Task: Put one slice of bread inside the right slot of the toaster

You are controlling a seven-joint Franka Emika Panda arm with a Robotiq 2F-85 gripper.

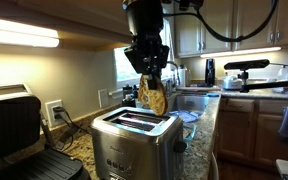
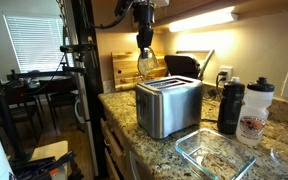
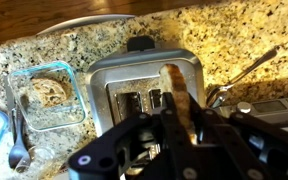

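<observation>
My gripper (image 1: 150, 80) is shut on a slice of bread (image 1: 152, 97) and holds it upright just above the silver toaster (image 1: 134, 140). In an exterior view the bread (image 2: 147, 65) hangs over the toaster (image 2: 168, 105). In the wrist view the bread (image 3: 173, 88) stands edge-on between my fingers (image 3: 174, 125), over the toaster (image 3: 144, 85) and close to one of its two slots; the slots show as dark openings. The bread's lower end is still above the slot.
A glass dish with bread (image 3: 47, 95) sits on the granite counter (image 3: 224, 30). A clear glass container (image 2: 219, 152) and two bottles (image 2: 230, 105) stand near the toaster. A black grill (image 1: 19, 135) sits beside it. A sink (image 1: 194, 100) lies behind.
</observation>
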